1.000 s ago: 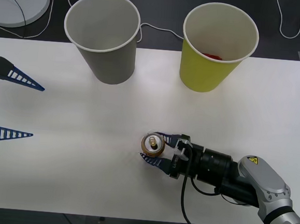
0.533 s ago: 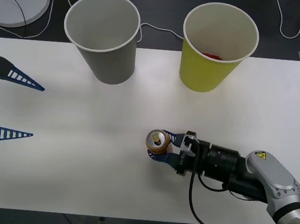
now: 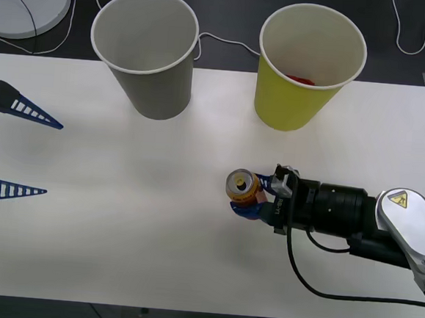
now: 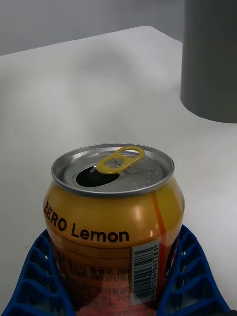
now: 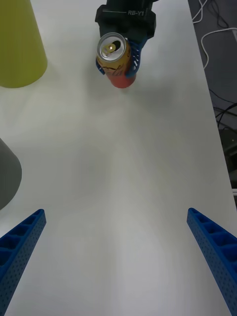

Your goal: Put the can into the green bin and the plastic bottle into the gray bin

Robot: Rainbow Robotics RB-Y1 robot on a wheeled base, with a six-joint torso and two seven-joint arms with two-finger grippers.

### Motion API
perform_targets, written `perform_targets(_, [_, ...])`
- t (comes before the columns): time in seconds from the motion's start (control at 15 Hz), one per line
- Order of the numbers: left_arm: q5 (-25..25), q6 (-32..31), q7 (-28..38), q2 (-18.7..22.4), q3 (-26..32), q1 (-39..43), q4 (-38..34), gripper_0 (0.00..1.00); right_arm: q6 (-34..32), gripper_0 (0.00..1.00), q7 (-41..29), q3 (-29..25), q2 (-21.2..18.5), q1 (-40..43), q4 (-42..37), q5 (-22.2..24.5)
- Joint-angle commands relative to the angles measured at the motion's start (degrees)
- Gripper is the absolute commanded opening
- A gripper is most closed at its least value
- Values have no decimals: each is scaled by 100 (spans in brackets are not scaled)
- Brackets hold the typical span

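Front view shows the right gripper [image 3: 249,197] over the middle of the white desk [image 3: 119,218], its blue ribbed jaws clamped on either side of the can [image 3: 242,186], which stands upright with its opened top and pull tab facing up. Beyond it at the desk's far edge stand the gray bin [image 3: 146,51] on the left and the yellow-green bin [image 3: 308,67] on the right, something red lying inside the yellow-green one. At the left edge, the left gripper [image 3: 14,151] waits with jaws spread wide, holding nothing.
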Motion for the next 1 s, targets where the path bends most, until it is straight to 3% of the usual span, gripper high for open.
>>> perform_targets(0.07, [0,0,0,0,0,0,0,100,7,0,-1013,-71,-277,0,-469,356])
perform_targets(0.33, [0,0,0,0,0,0,0,100,-10,0,-2481,-335,-699,176,-1251,804])
perform_targets(0.6, [0,0,0,0,0,0,0,100,-230,0,-3756,-748,-1182,413,-1980,865])
perform_targets(1.0, [0,0,0,0,0,0,0,100,-2374,0,-5856,-2602,-1446,369,-2842,1463])
